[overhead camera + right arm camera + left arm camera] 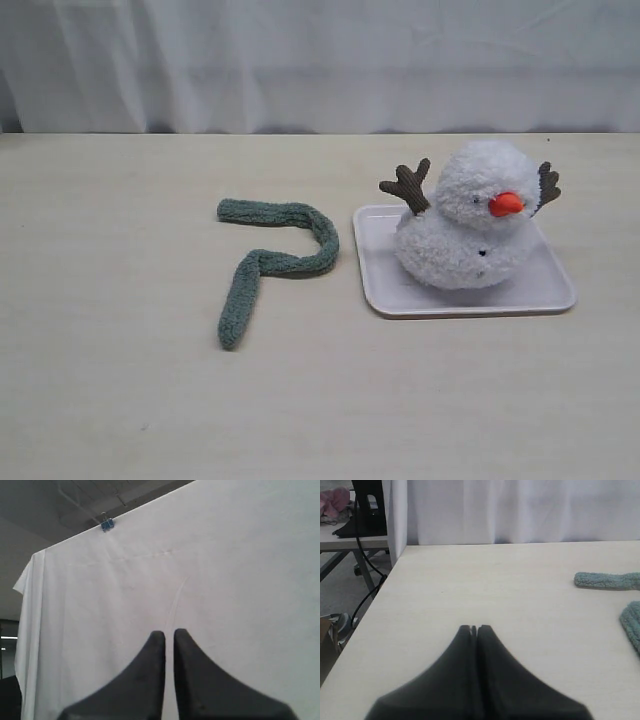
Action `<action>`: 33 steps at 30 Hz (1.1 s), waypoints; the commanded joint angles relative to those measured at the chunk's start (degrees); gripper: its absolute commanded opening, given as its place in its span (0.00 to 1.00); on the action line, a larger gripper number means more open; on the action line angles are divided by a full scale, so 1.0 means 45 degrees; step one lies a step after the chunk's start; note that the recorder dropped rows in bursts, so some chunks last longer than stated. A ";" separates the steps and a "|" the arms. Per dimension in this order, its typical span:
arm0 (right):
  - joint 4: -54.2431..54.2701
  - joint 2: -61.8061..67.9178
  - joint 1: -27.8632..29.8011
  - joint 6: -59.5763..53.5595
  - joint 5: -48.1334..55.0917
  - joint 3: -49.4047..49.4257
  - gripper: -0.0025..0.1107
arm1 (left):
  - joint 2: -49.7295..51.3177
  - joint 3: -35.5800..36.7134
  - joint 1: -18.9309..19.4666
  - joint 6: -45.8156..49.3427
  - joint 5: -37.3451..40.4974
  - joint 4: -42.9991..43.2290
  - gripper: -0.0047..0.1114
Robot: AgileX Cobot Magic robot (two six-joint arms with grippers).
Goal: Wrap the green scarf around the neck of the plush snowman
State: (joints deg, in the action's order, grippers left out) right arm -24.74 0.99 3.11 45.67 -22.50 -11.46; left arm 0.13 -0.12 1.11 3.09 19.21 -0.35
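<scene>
The green scarf (pixel 280 262) lies loose on the table in a hooked curve, left of the tray. In the left wrist view two stretches of the scarf (pixel 607 580) show at the frame's edge. The plush snowman (pixel 470 218) sits on a white square tray (pixel 385 290), with its orange nose toward the right front, brown twig arms out and its neck bare. Neither gripper appears in the exterior view. My left gripper (pixel 474 628) hovers over bare tabletop, shut and empty, well short of the scarf. My right gripper (pixel 169 633) points at the white curtain, shut with nothing in it.
A white curtain (pixel 320 60) hangs behind the table. In the left wrist view the table's side edge (pixel 375 600) drops off to a floor with cables and another table (pixel 350 542). A blue clip (pixel 106 525) holds the curtain up.
</scene>
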 commanded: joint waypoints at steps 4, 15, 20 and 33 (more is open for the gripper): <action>-0.7709 0.1794 0.0026 0.5017 0.2704 -0.3680 0.62 | -0.0028 0.0026 -0.0109 -0.0074 -0.0139 -0.0084 0.04; -1.6030 0.6527 0.0026 0.8900 0.5875 -0.5597 0.76 | -0.0028 0.0026 -0.0109 -0.0074 -0.0139 -0.0084 0.04; -1.5785 0.9398 0.0026 0.7873 0.7965 -0.5944 0.76 | -0.0028 0.0026 -0.0109 -0.0074 -0.0139 -0.0084 0.04; 0.7033 1.6196 -0.1647 -1.1309 1.6652 -1.1706 0.65 | -0.0028 0.0026 -0.0109 -0.0074 -0.0139 -0.0084 0.04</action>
State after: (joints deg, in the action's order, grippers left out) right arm -2.59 73.85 -0.16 2.40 49.66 -62.80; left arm 0.13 -0.12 1.11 3.09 19.21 -0.35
